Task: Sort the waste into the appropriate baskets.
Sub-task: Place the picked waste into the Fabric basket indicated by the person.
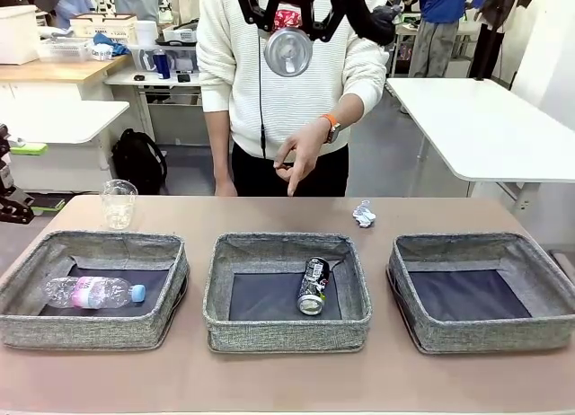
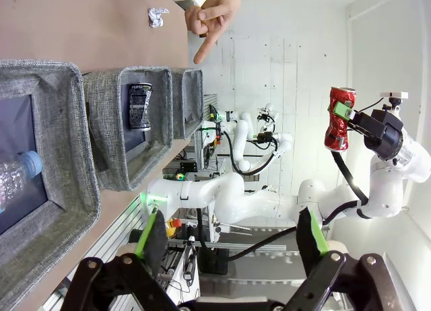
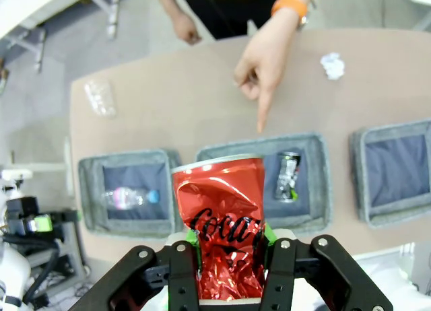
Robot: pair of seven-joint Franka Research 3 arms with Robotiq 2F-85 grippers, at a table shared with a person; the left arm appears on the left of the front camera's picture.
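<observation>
Fingers (image 3: pixel 183 270) in right wrist view clamp crushed red can (image 3: pixel 222 223) — left fingers (image 2: pixel 153 240) gape wide, empty.

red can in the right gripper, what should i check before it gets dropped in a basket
1. Grip: the right gripper is shut on the crushed red can, with a pad on each side. Ok.
2. Target: the person's hand points down at the middle basket, which holds the dark printed can. Ok.
3. Alignment: the can hangs high, roughly over the middle basket, but how far across the table it sits is unclear. Cannot tell.
4. Drop path: the pointing finger hangs close to that basket's far rim. Not ok, probably best to wait.
5. Other arm: the left gripper is open and holds nothing, off to the side. Ok.
</observation>
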